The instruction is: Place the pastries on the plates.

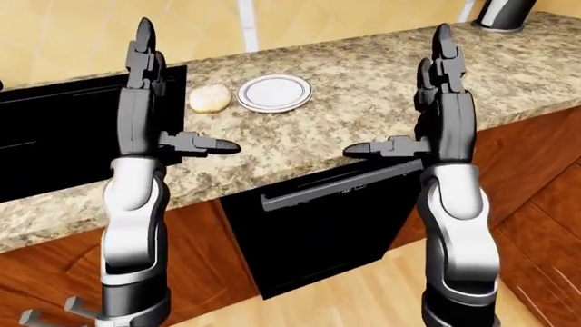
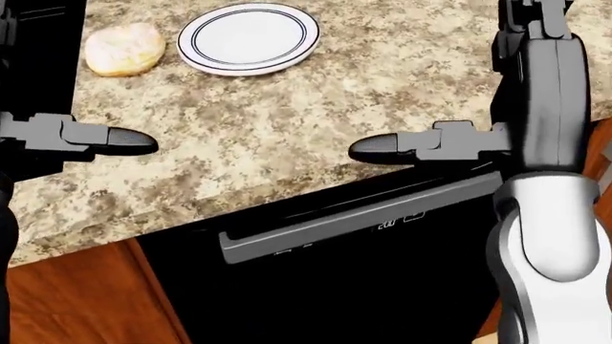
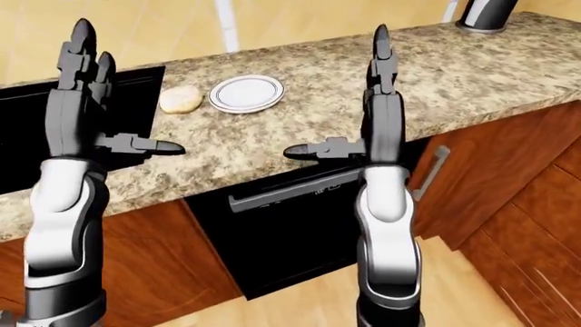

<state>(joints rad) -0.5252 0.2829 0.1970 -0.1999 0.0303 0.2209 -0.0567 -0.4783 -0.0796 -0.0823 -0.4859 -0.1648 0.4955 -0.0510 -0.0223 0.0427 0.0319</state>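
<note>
While my left hand (image 1: 145, 102) and right hand (image 1: 445, 95) hang raised, fingers spread and empty, the pastry (image 1: 210, 99) sits on the granite counter (image 1: 363, 102) just left of the plate (image 1: 274, 92). Likely light, soft, crumbly: I'd cup its sides gently.

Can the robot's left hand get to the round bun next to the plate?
Probably yes. The left hand is raised and open, the pastry lies just to its right beside the plate, and nothing stands between them on the counter.
</note>
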